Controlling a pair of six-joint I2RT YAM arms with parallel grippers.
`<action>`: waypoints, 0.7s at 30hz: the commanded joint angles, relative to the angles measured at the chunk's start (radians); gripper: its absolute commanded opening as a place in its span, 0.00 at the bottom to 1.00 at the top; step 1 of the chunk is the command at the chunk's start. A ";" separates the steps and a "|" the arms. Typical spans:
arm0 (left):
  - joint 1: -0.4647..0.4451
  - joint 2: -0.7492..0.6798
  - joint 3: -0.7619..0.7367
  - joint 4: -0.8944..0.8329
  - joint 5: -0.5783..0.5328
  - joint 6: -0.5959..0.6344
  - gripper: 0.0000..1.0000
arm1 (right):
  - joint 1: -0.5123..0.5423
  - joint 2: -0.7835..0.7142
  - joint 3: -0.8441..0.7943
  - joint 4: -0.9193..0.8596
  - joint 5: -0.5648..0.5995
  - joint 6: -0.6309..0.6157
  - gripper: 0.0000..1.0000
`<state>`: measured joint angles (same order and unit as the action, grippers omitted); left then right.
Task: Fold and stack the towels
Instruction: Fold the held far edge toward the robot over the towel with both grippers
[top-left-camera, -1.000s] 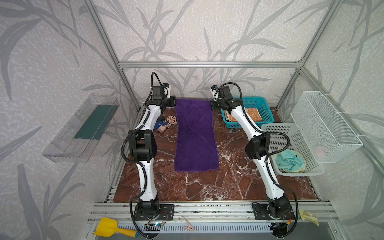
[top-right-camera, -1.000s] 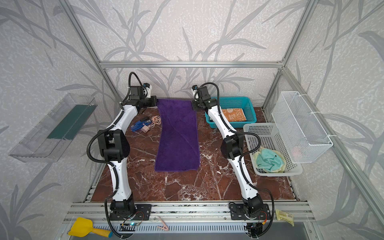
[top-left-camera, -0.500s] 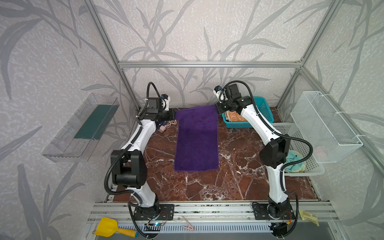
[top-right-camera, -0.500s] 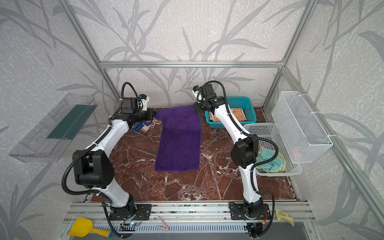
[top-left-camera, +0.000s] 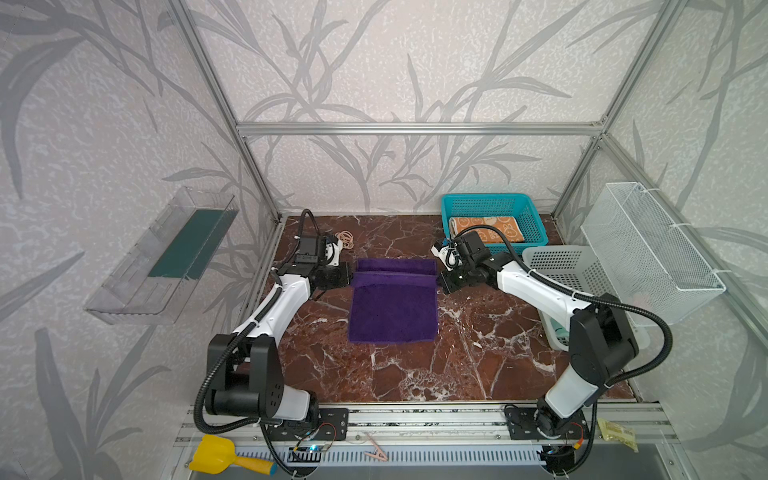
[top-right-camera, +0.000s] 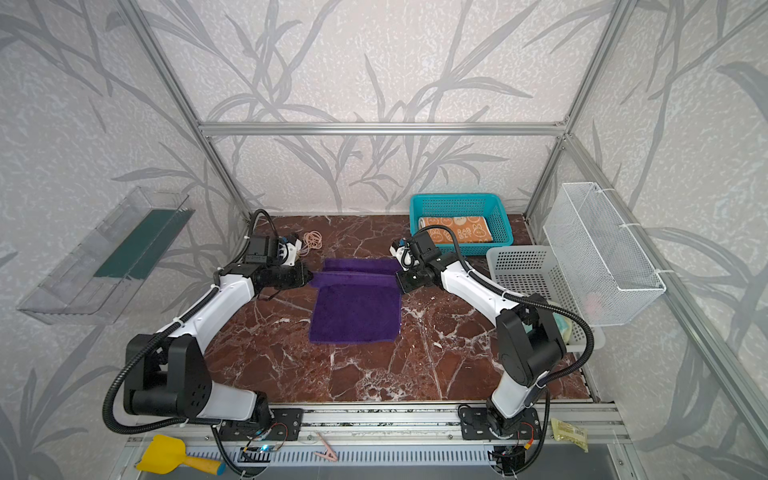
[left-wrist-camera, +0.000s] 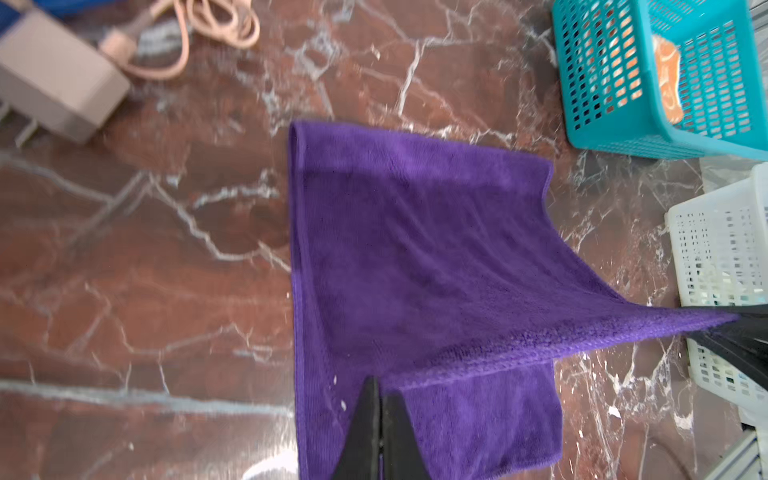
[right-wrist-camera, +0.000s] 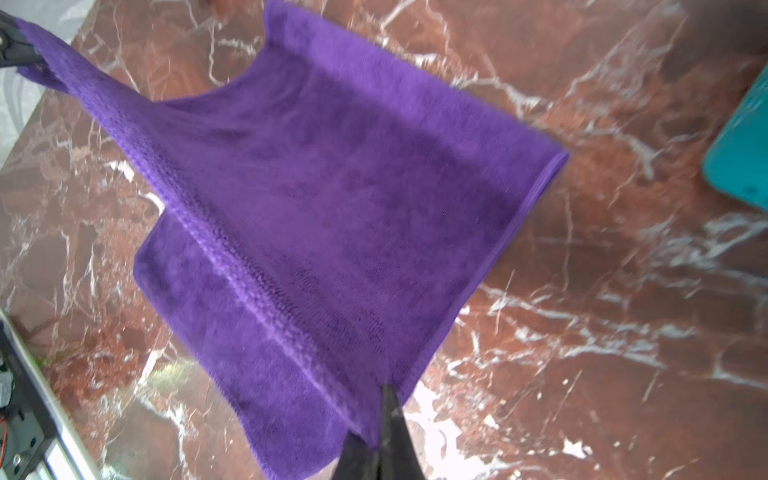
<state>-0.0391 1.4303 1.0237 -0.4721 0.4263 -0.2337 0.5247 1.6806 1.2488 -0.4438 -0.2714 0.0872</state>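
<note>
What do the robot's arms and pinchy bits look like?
Both the left arm and right arm have smooth white shells with chunky black joints. A black ribbed cable loops along each. The left pincer and right pincer end in thin, pointed black tips.

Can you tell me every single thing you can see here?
purple towel: one, purple, middle of table
teal basket: one, teal, far right corner
orange rabbit towel: one, orange and white, inside teal basket
white basket: one, white, right edge
wire basket: one, white, hanging, right side
clear tray: one, see-through, hanging, left side
charging cable with plug: one, tan, far left
scoop: one, yellow, front rail
clothes peg: one, pinkish, front rail
left gripper, right gripper: two, black, each shut on a towel corner
</note>
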 joint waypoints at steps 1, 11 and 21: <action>0.033 -0.061 -0.009 -0.079 -0.110 -0.022 0.00 | -0.027 -0.093 -0.029 -0.050 0.072 0.032 0.00; 0.030 -0.188 -0.117 -0.132 -0.153 -0.115 0.00 | 0.048 -0.191 -0.156 -0.063 0.070 0.086 0.00; 0.028 -0.164 -0.276 -0.135 -0.121 -0.316 0.00 | 0.060 -0.155 -0.332 0.014 -0.032 0.217 0.00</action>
<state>-0.0402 1.2575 0.7784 -0.5846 0.4427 -0.4511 0.6128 1.5146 0.9546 -0.3618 -0.3462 0.2382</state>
